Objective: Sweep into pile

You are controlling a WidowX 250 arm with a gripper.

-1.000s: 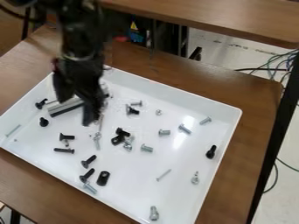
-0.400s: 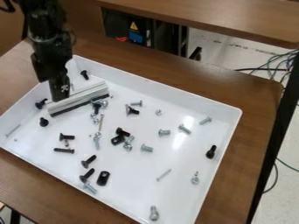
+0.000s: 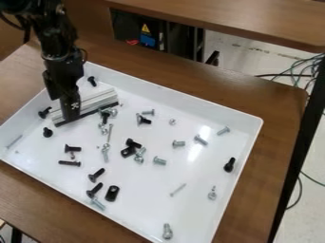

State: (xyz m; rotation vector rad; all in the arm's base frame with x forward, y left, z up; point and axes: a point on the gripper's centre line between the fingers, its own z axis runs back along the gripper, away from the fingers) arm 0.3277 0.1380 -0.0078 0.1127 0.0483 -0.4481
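Gripper near left tray wall (roomier rightward).

A yellow warning triangle marks the dark equipment.

Glossy black WidowX robot arm, bulky jointed segments, small pale metallic spots near an upper joint, dark cable curving at upper left, tapering black gripper, small white marking near its lower end
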